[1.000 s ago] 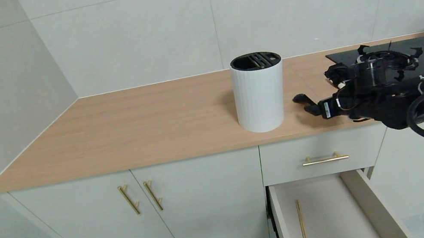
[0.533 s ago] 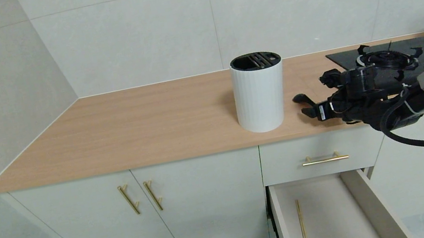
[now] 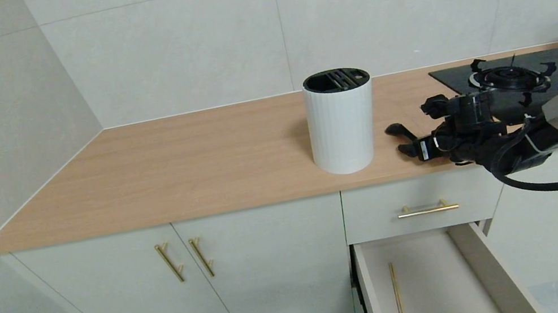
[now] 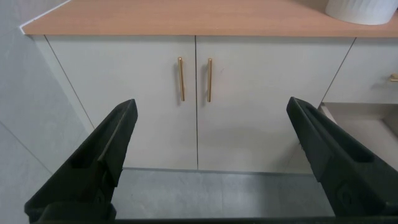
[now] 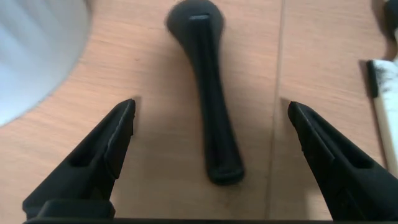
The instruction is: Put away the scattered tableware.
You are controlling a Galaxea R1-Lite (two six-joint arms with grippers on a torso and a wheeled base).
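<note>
Tableware nearest is a chopstick (image 3: 397, 296), laid lengthwise in the open drawer (image 3: 483, 269). On the surface (image 3: 199, 159) above, the right gripper (image 5: 210, 109) is held spread wide and empty, lined up so that the black utensil (image 5: 214, 143) is framed between its fingers, apparently for a grasp. The white slotted holder (image 3: 342, 122) is stood just beside it.
</note>
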